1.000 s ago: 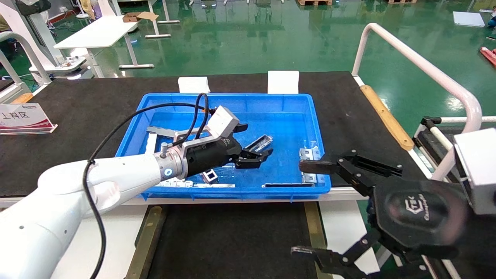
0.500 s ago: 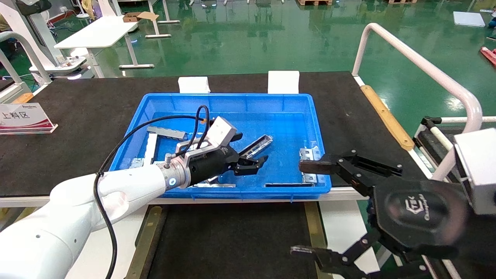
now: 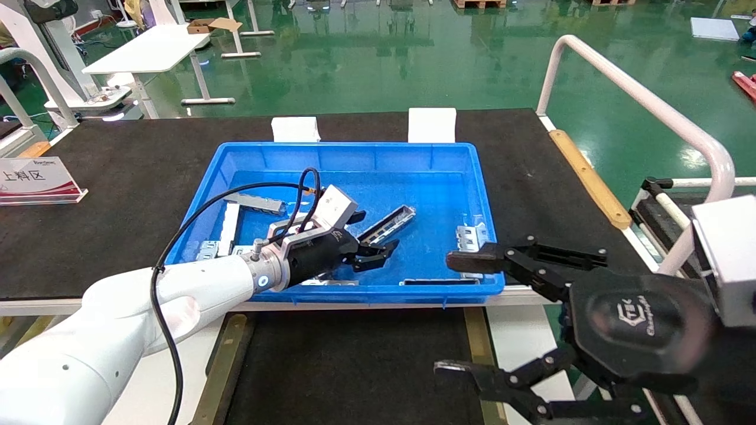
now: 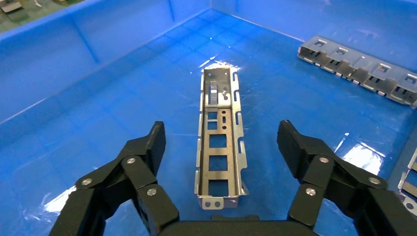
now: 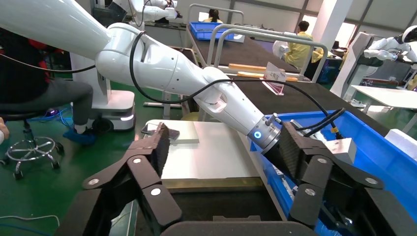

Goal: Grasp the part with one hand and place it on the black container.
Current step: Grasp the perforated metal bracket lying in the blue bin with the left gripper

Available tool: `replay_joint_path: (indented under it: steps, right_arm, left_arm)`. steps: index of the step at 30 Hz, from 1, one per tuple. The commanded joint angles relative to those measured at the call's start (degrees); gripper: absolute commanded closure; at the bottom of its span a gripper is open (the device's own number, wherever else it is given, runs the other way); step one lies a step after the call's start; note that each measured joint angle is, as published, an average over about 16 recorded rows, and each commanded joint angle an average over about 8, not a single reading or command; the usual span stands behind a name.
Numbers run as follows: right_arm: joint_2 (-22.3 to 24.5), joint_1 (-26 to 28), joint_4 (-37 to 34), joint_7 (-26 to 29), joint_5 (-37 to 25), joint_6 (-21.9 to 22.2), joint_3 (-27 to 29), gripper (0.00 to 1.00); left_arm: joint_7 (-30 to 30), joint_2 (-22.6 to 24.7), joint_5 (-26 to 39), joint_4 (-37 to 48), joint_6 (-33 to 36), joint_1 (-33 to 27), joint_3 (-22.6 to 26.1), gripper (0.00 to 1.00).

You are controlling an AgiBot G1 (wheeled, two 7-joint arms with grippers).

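The part (image 3: 388, 224), a slim silver trough with dark inside and rectangular cut-outs, lies on the floor of the blue bin (image 3: 354, 147). In the left wrist view the part (image 4: 220, 147) lies lengthwise between my fingers, untouched. My left gripper (image 3: 376, 231) is open, its fingers either side of the part's near end (image 4: 221, 130). My right gripper (image 3: 452, 314) is open and empty, held above the right edge of the black container (image 3: 354, 366), which sits in front of the bin. The right wrist view shows this gripper (image 5: 226, 132) over the container (image 5: 206, 206).
Several other metal pieces lie in the bin: flat silver strips at the left (image 3: 254, 202), a bracket at the right (image 3: 471, 235), a windowed strip (image 4: 359, 73). Brownish-gold strips (image 3: 220, 366) border the container. A sign (image 3: 35, 177) stands far left; a white rail (image 3: 638, 94) runs at the right.
My left gripper has moved down, uncovering more of the part, which stays on the bin floor. My right gripper has closed slightly.
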Motion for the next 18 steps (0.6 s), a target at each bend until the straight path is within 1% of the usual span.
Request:
replay_joint_path:
  steps: [1, 10, 18]
  right_arm:
    - [0.0, 0.0, 0.0, 0.0, 0.0, 0.0, 0.0, 1.0]
    - [0.0, 0.0, 0.0, 0.0, 0.0, 0.0, -0.01, 1.0]
    - [0.0, 0.0, 0.0, 0.0, 0.01, 0.0, -0.01, 1.0]
  left_arm:
    - [-0.2, -0.01, -0.4, -0.19, -0.39, 0.09, 0.9, 1.0]
    - [-0.12, -0.08, -2.49, -0.68, -2.08, 0.4, 4.2, 1.0]
    - [-0.49, -0.17, -5.13, -0.79, -2.62, 0.19, 6.2, 1.0]
